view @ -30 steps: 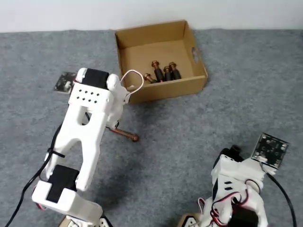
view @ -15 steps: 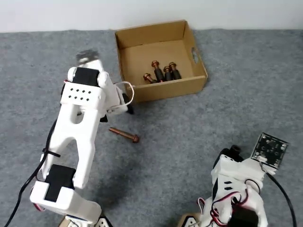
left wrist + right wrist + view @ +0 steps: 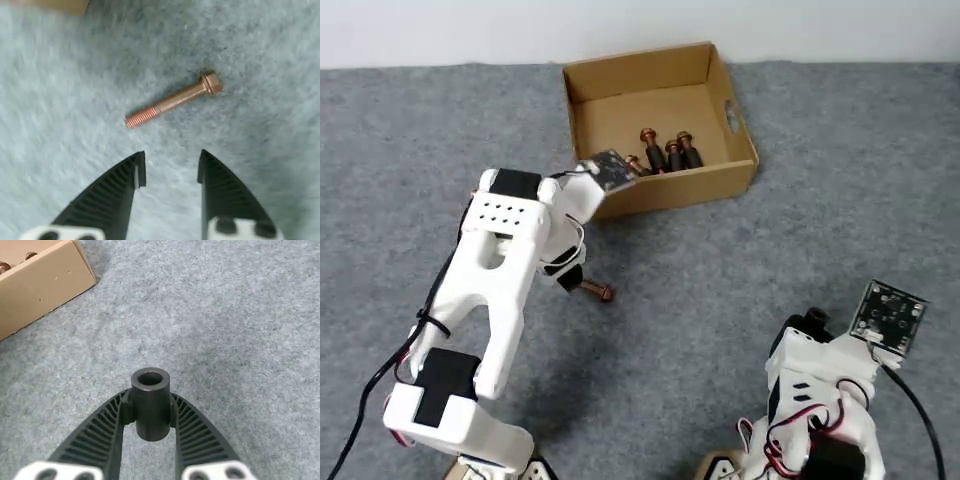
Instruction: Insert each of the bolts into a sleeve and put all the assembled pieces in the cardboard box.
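White arms (image 3: 485, 300), black ribbed end effector (image 3: 171, 161)

I am stretching my left arm (image 3: 495, 290) forward, with the wrist bent so that my left gripper (image 3: 171, 167) is pointing downward. Its two black fingers (image 3: 120, 182) are standing apart, with a clear gap between them and nothing gripped. I am holding my right arm (image 3: 820, 400) folded in close to its base. My right gripper (image 3: 150, 410) is clamping a sleeve (image 3: 150, 382), both ribbed fingers (image 3: 102, 432) pressing against its sides, and its open end is facing my wrist.
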You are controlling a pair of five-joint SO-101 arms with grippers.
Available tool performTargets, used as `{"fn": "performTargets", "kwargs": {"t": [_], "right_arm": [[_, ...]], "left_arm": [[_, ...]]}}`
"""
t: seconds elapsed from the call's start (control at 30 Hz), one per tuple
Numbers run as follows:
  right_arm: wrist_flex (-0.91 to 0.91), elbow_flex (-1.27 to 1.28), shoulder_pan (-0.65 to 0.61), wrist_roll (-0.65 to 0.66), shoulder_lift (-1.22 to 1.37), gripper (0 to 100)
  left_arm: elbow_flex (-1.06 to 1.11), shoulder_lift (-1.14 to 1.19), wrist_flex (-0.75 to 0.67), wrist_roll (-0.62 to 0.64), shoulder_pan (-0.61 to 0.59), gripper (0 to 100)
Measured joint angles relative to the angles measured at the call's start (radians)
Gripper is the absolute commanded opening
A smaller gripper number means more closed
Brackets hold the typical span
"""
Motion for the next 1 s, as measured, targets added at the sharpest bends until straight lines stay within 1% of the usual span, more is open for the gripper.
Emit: {"fn": "performTargets", "kwargs": {"t": [0.17,0.27,0.33,0.47,0.63,0.83,1.0], "right_arm": [[0.0,0.0,0.0,0.0,0.0,0.8],[0.0,0.0,0.0,0.0,0.0,0.8],[0.0,0.0,0.0,0.0,0.0,0.8],[0.0,0.0,0.0,0.0,0.0,0.8],[0.0,0.0,0.0,0.0,0.0,0.8],[0.0,0.0,0.0,0.0,0.0,0.8],[0.0,0.0,0.0,0.0,0.0,0.8]], "left_arm": [[0.038,0.0,-0.081,-0.241,0.0,16],[0.066,0.0,-0.121,-0.325,0.0,16],[0.092,0.0,-0.144,-0.359,0.009,16],[0.11,0.0,-0.163,-0.377,0.054,16],[0.109,0.054,-0.166,-0.379,0.1,24],[0.018,0.213,-0.146,-0.379,0.103,23],[-0.087,0.31,-0.12,-0.379,0.103,21]]}}
